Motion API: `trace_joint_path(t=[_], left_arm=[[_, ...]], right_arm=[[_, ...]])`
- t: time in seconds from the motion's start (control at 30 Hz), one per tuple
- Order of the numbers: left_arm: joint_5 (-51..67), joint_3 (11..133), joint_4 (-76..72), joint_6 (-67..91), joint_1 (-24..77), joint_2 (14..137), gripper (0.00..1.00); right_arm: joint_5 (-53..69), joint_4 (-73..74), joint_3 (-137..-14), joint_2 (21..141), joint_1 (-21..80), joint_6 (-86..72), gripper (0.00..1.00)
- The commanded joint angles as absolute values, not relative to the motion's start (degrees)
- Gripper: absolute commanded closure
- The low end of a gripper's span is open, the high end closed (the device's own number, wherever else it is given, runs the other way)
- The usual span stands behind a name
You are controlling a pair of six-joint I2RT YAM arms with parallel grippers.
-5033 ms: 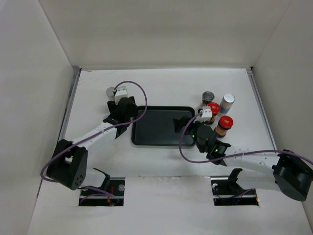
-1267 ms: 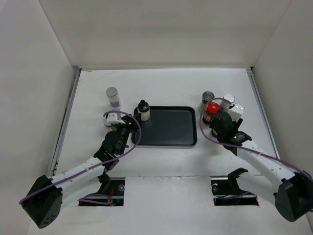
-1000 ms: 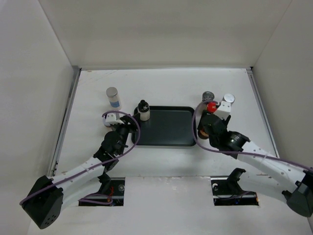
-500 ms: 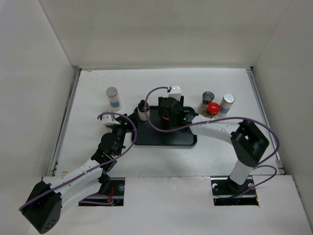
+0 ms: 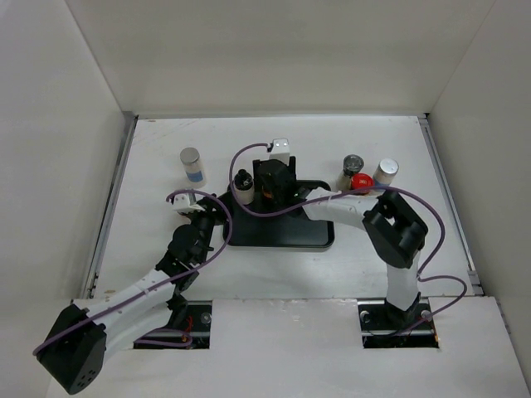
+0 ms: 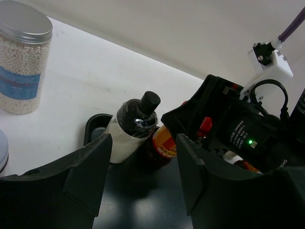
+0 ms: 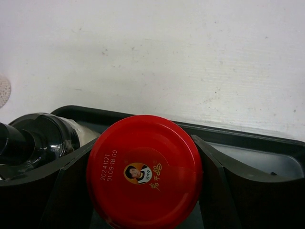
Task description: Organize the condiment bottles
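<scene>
My right gripper (image 5: 273, 184) is shut on a red-lidded jar (image 7: 144, 171), one finger on each side of its lid, over the far left corner of the black tray (image 5: 286, 232). The jar's orange-labelled body (image 6: 167, 143) stands right next to the white bottle with a black cap (image 5: 242, 186) in that corner. My left gripper (image 5: 202, 217) is open and empty at the tray's left edge, facing both. One silver-capped blue-labelled jar (image 5: 192, 164) stands on the table at far left. The white-lidded jar is only partly in view.
A grey-lidded dark jar (image 5: 353, 163), a second red-lidded jar (image 5: 360, 182) and a silver-capped jar (image 5: 385, 172) stand together right of the tray. The right arm (image 5: 348, 206) lies across the tray's far right part. White walls enclose the table.
My right gripper took a red-lidded jar from the right-hand group and carried it left to the tray's far left corner beside the white bottle. The left gripper has moved up and turned.
</scene>
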State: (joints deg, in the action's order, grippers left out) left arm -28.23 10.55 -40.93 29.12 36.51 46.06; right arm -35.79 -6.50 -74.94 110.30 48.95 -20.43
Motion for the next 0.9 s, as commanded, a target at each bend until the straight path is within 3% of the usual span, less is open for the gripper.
trace_joint_path(t=[0.0,0.2,0.33,0.4,0.47,0.5,0.57,0.6,0.73,0.8,0.87], left_arm=[[-27.95,10.55,-43.59,29.97,36.6,46.23,0.46],[-27.95,10.63,-43.5,30.06,36.6,46.5,0.46],[-27.95,10.72,-43.07,30.15,35.9,46.76,0.46],[-27.95,10.72,-42.98,30.15,36.43,46.32,0.46],[-27.95,10.64,-43.42,30.06,36.52,46.23,0.46],[-27.95,10.55,-43.5,30.15,36.34,46.58,0.46],[-27.95,10.81,-43.42,30.15,36.6,47.11,0.46],[-27.86,10.9,-43.59,30.15,36.69,47.2,0.46],[-27.69,10.99,-44.12,30.23,36.52,48.16,0.46],[-27.51,11.07,-44.03,30.32,36.78,48.25,0.46],[-27.25,11.07,-44.03,30.32,36.96,47.64,0.46]], right_arm=[[-37.18,-14.85,-78.66,108.72,49.44,-20.21,0.21],[-37.36,-13.36,-75.77,102.23,49.44,-20.47,0.03],[-37.44,-13.36,-69.28,93.45,48.91,-20.48,0.03],[-39.02,-13.36,-64.36,88.53,46.9,-20.74,0.13],[-41.65,-12.83,-58.04,82.65,43.92,-21.27,0.46],[-43.05,-11.96,-54.79,79.57,42.25,-21.88,0.57],[-45.78,-9.16,-49.94,74.47,38.91,-23.46,0.62],[-46.92,-7.05,-48.18,72.44,37.41,-24.08,0.59],[-50.36,-2.47,-43.08,66.63,33.36,-25.75,0.1],[-50.45,-2.11,-41.23,65.48,31.52,-25.58,0.0],[-49.57,-1.41,-40.17,64.95,30.19,-25.75,0.0]])
